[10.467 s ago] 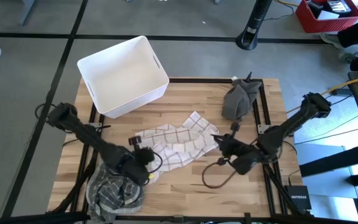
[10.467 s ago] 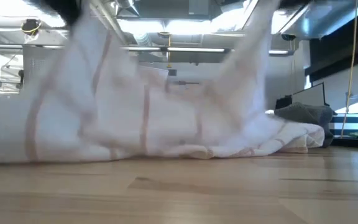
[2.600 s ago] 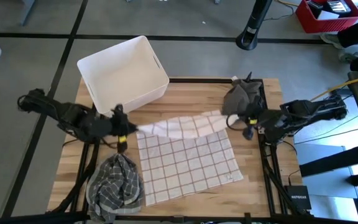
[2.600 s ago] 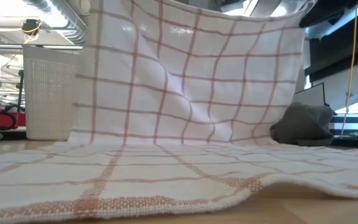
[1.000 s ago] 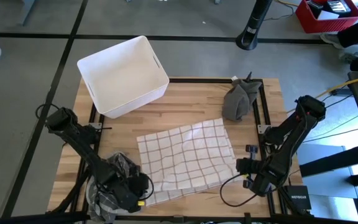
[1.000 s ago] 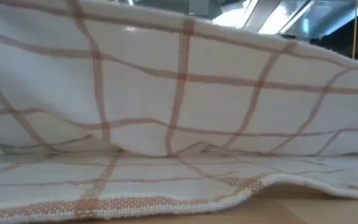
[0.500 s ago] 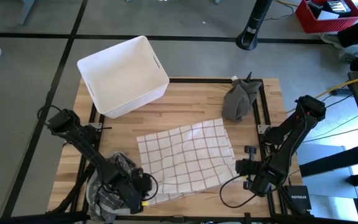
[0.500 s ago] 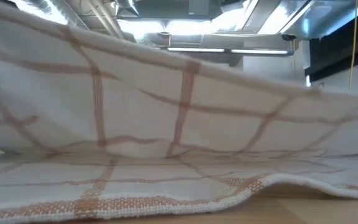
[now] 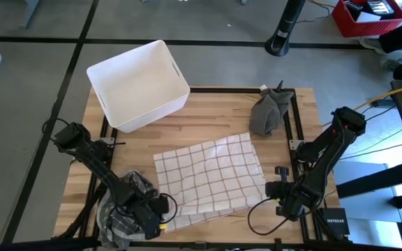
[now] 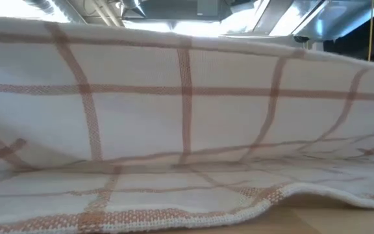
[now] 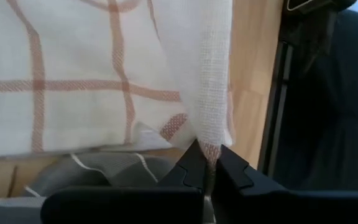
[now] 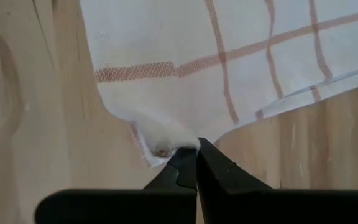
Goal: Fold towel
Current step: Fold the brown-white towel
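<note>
Since a moment ago the white, red-checked cloth towel is settling lower, doubled over. The left claw and right claw are still pinching its corners shut at their tips. In the low view the towel is hiding both.

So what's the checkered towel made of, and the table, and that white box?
The checkered towel looks like soft woven cloth, probably cotton: the threads show and it drapes. The table looks like pale wood planks with visible grain and a smooth finish. The white box looks like matte plastic with stiff, thin walls, though I can't be sure.
</note>
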